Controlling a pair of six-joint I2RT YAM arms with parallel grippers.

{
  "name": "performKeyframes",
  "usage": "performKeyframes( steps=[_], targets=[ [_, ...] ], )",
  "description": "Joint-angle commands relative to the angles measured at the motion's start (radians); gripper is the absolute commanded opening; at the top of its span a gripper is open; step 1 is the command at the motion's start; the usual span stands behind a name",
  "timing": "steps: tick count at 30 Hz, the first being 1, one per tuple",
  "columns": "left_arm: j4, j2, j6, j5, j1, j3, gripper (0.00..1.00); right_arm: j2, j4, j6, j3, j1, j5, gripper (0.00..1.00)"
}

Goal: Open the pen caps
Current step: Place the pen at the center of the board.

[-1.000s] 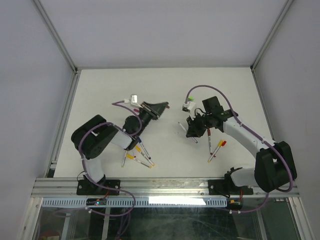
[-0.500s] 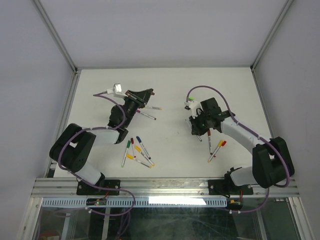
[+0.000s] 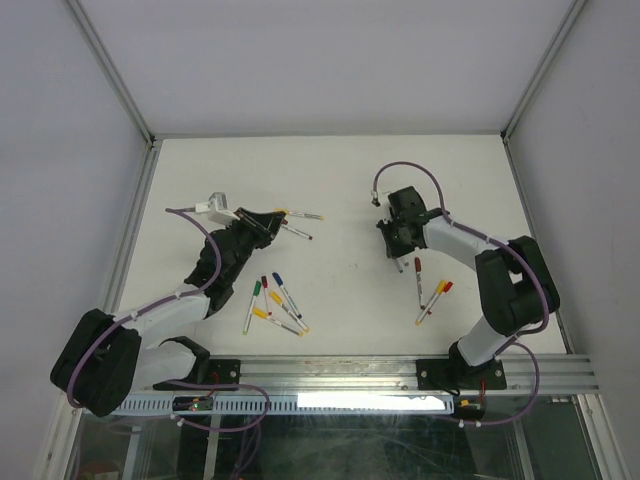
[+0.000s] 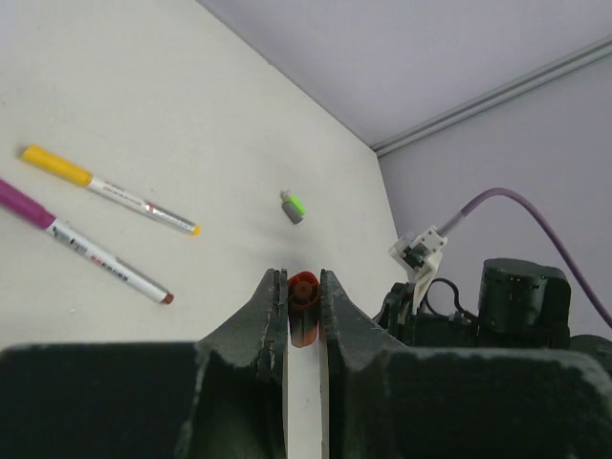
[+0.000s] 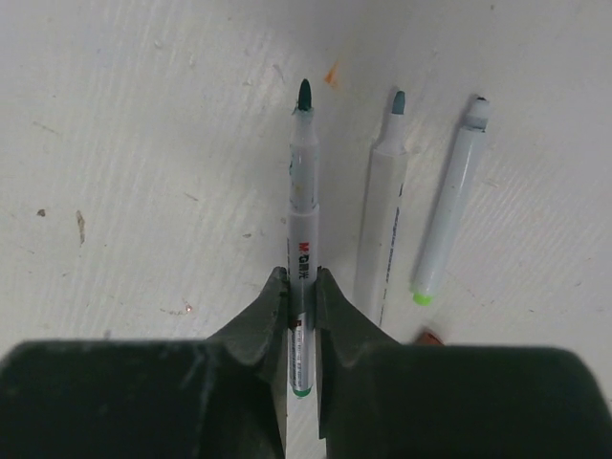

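Note:
In the left wrist view my left gripper (image 4: pixel 303 287) is shut on a stubby red pen cap (image 4: pixel 304 308), held above the table. From above, that gripper (image 3: pixel 277 222) hangs at the left, beside a yellow-capped pen (image 4: pixel 105 188) and a purple-capped pen (image 4: pixel 86 251). My right gripper (image 5: pixel 302 287) is shut on the barrel of an uncapped green-tipped pen (image 5: pixel 304 206), low over the table. Two more uncapped pens (image 5: pixel 387 210) (image 5: pixel 449 206) lie just right of it. From above, the right gripper (image 3: pixel 398 250) is right of centre.
Several capped pens (image 3: pixel 275 303) lie in a cluster in front of the left arm. More pens (image 3: pixel 432 297) lie near the right arm. A small grey-and-green cap (image 4: pixel 293 206) sits loose on the table. A reddish piece (image 5: pixel 430 335) peeks out beside the right fingers.
The left arm swung out to the left, carrying the red cap away from the middle. The right gripper drew back and came down to the table with the uncapped pen.

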Motion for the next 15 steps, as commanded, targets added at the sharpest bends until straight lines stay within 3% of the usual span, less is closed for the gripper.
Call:
performKeyframes(
  steps=[1, 15],
  targets=[
    [-0.062, -0.088, 0.022, -0.037, -0.004, -0.04, 0.0, 0.028, 0.033, 0.027, 0.05, -0.002, 0.054, 0.11],
    [-0.076, -0.13, -0.033, 0.042, -0.007, -0.074, 0.0, 0.054, 0.018, 0.009, 0.059, -0.003, 0.069, 0.19]
  ],
)
